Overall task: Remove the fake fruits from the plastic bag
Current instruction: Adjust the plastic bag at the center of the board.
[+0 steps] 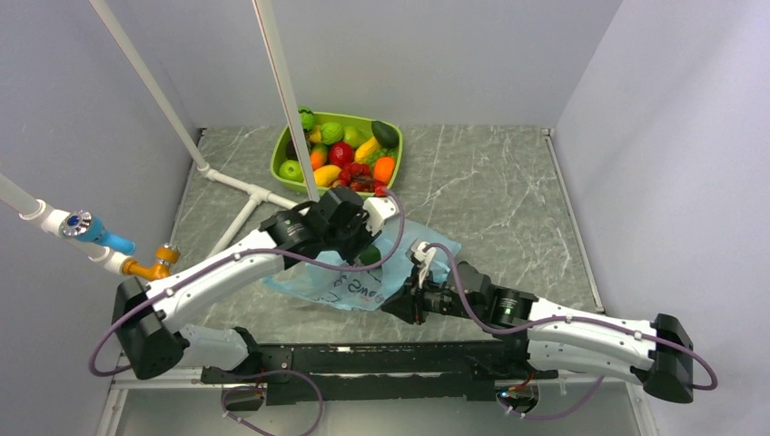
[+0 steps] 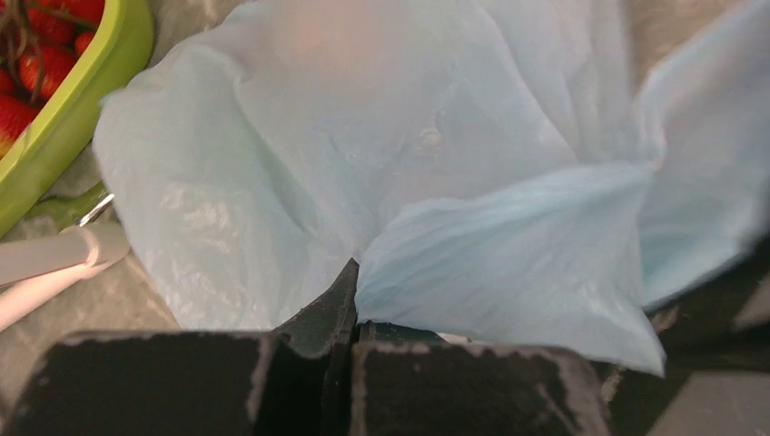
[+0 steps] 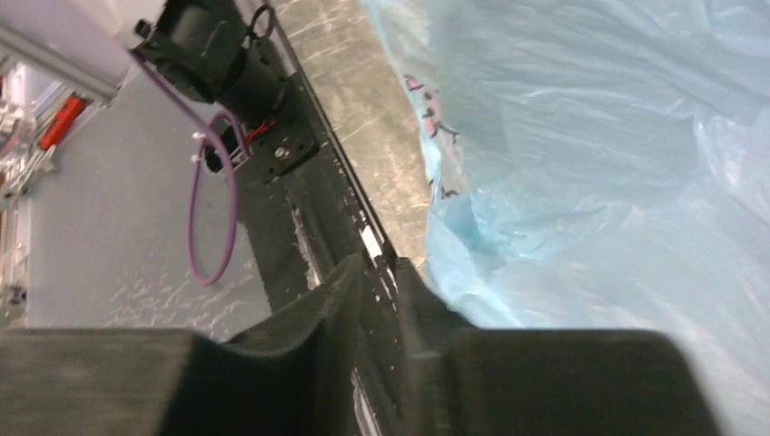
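The light blue plastic bag (image 1: 359, 283) lies crumpled on the table between both arms. My left gripper (image 1: 361, 238) is at its far edge, shut on a fold of film (image 2: 359, 272). The bag fills the left wrist view (image 2: 409, 163). A faint pink-orange shape (image 2: 331, 36) shows through the film. A dark green fruit (image 1: 370, 254) sits at the bag's far edge by the left gripper. My right gripper (image 1: 410, 295) is at the bag's near right edge. Its jaws stand nearly together against the film (image 3: 590, 163), with a pale sliver between them.
A lime-green tray (image 1: 393, 169) with several fruits stands at the back, just beyond the left gripper; its rim shows in the left wrist view (image 2: 82, 100). A white pipe frame (image 1: 238, 186) crosses the left side. A black rail (image 1: 381, 359) runs along the near edge.
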Robot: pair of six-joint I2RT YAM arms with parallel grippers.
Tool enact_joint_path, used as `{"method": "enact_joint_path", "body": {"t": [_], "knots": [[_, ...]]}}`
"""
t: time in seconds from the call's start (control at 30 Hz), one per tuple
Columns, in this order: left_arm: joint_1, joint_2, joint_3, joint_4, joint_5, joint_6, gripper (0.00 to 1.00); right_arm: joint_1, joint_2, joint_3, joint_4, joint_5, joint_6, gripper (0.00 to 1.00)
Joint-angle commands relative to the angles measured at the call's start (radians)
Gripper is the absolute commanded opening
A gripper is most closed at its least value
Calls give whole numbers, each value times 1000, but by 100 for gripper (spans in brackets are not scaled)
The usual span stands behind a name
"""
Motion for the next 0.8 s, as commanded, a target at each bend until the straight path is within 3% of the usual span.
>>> {"method": "enact_joint_path", "body": {"t": [0.0,0.07,0.13,0.27,0.43,0.6,0.77], "knots": [[-4,-120,-26,68,157,-159,0,6,39,32,145,103,29,40],[-5,-163,-46,84,169,-200,0,6,11,45,90,178,42,70],[-5,-196,-49,84,190,-241,0,5,15,77,29,237,40,74],[-6,-221,-15,20,181,-317,0,4,82,111,46,254,59,68],[-12,-293,17,-102,64,-392,0,-36,210,152,10,513,197,64],[-13,-420,13,-192,-74,-475,0,-213,386,190,143,305,101,50],[-13,-486,20,-255,-108,-554,0,-248,659,454,83,224,-35,26]]}}
